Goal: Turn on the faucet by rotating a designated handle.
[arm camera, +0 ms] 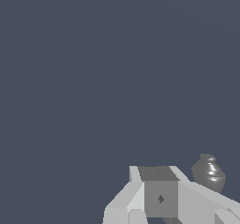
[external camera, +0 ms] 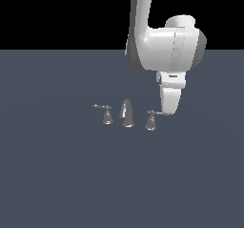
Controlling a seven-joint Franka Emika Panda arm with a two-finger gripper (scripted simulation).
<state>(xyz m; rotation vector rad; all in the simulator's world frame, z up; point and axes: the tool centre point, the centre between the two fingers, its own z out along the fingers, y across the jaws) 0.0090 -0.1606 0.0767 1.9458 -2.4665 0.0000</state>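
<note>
The chrome faucet stands on the floor as three pieces: a curved spout [external camera: 127, 113] in the middle and a lever handle on each side. The handle [external camera: 151, 121] on the exterior view's right has a bell-shaped base, and its thin lever runs rightwards until it meets my gripper [external camera: 166, 113]. My gripper hangs low beside this handle, its tip at the lever's outer end. In the wrist view, the fingers [arm camera: 160, 192] look pressed together with nothing between them, and the handle's chrome base [arm camera: 208, 172] sits just beside them. Whether the tip touches the lever is unclear.
The other, smaller handle [external camera: 107, 115] stands on the exterior view's left, its lever pointing leftwards. A flat dark grey floor [external camera: 57, 174] surrounds the set. The arm's white wrist [external camera: 167, 43] hangs above the right handle.
</note>
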